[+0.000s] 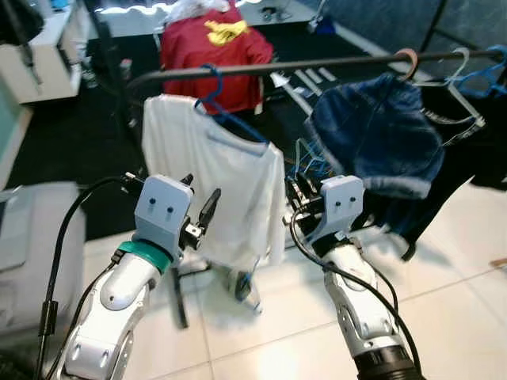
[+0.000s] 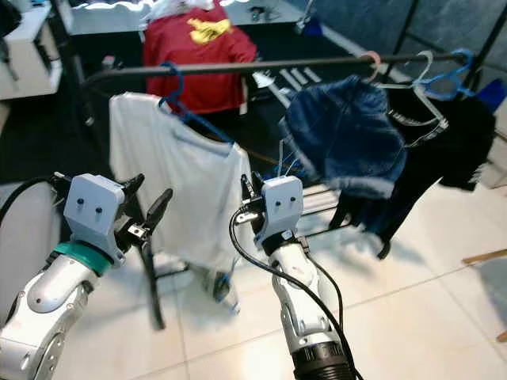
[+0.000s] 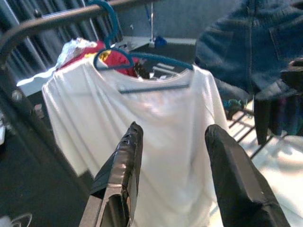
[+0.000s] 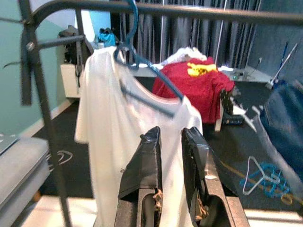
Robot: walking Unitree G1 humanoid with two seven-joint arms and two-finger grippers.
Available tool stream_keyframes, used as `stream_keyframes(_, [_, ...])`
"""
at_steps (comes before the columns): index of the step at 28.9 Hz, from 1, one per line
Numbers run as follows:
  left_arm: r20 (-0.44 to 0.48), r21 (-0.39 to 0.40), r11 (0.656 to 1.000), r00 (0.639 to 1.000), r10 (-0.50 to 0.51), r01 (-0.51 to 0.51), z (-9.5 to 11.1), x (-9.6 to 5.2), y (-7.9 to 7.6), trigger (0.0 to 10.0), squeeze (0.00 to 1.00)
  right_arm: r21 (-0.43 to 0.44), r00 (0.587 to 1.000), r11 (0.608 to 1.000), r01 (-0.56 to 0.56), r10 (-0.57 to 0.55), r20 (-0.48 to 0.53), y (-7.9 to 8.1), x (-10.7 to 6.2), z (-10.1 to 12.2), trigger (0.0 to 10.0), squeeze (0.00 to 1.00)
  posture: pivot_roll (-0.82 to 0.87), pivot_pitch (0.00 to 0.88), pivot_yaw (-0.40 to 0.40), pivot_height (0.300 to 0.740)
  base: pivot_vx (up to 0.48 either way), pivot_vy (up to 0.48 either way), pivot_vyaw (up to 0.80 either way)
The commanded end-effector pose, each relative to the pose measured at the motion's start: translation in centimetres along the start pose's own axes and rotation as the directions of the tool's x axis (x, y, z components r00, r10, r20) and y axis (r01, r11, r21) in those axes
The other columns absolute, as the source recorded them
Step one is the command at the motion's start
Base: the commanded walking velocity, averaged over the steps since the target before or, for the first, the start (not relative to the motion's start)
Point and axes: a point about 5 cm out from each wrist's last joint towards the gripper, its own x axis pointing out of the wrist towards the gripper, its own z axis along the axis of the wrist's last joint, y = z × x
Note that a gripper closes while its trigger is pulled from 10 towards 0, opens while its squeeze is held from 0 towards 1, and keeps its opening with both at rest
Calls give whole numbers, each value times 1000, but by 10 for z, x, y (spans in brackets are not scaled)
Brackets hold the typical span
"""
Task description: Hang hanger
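A blue hanger (image 1: 218, 107) carrying a white T-shirt (image 1: 214, 186) hangs by its hook on the dark clothes rail (image 1: 317, 65). My left gripper (image 1: 200, 196) is held up just in front of the shirt's lower left part, open, with nothing between its fingers (image 3: 125, 161). My right gripper (image 1: 298, 194) is raised beside the shirt's right edge, below the rail. Its two fingers (image 4: 147, 165) stand partly open and hold nothing. In the right wrist view the hanger (image 4: 142, 66) and shirt (image 4: 118, 142) lie straight ahead.
Blue denim shorts (image 1: 380, 142) and dark clothes (image 1: 475, 150) hang further right on the rail, with spare hangers (image 1: 467, 99). A red garment (image 1: 210, 47) lies draped behind. A grey padded seat stands at my left. Loose hangers (image 4: 265, 177) lie on the floor.
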Motion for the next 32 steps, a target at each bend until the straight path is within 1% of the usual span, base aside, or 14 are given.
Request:
stream_keyframes(1, [7,4,1000,1000,-11,11,0,-1,-4,10000,0,2,999,1000,16,-16,-29,-4,-4,-6,10000,0,-23,85,54,740,-390,0,0])
stream_keyframes(20, [13,9,1000,1000,-7,7,-3,0,-4,10000,0,3,999,1000,15,-15,-38,-5,-4,-9,10000,0,-22,85,52,740,-383,0,0])
stream_keyframes(24, [2,8,1000,1000,-16,16,-4,0,-5,10000,0,2,999,1000,15,-15,-39,-5,-4,-9,10000,0,-21,83,51,740,0,0,0])
stream_keyframes(26, [-6,-12,1000,1000,-28,28,-5,0,-8,10000,0,-3,999,1000,18,-18,-42,-6,-3,-10,10000,0,-24,77,50,740,0,0,0])
stream_keyframes(32, [-12,-48,999,1000,-21,20,-5,2,-9,10000,0,-8,999,1000,22,-22,-45,-8,-3,-10,10000,0,-25,72,49,740,0,0,0])
